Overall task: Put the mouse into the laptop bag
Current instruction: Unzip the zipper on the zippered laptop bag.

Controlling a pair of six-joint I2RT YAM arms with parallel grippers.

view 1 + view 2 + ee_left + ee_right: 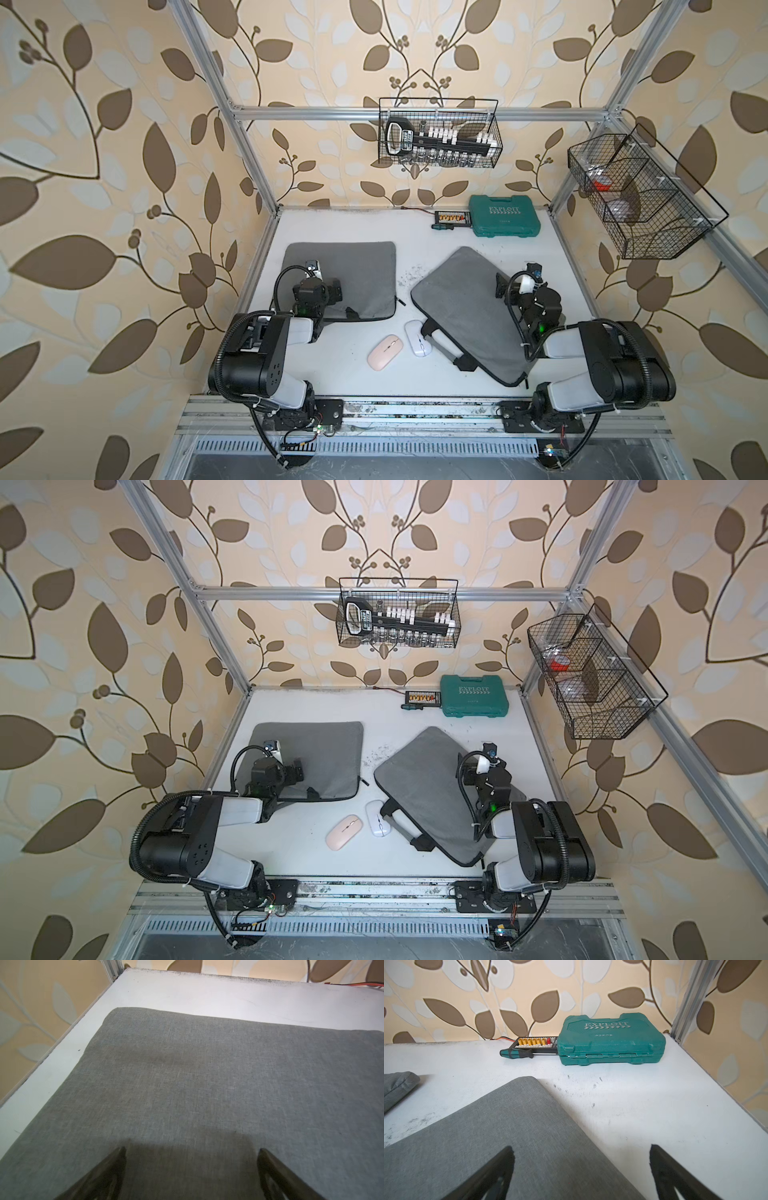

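"EXPLOIT" on green tool case (611,1041)

Beige leaf-patterned wallpaper (124,62) covers three sides behind an aluminium frame (311,113), whose rails carry black wire baskets — the back basket (457,162), the side basket (648,232) — above an evenly lit, scuffed white table (357,224) bearing a green tool case (505,216).
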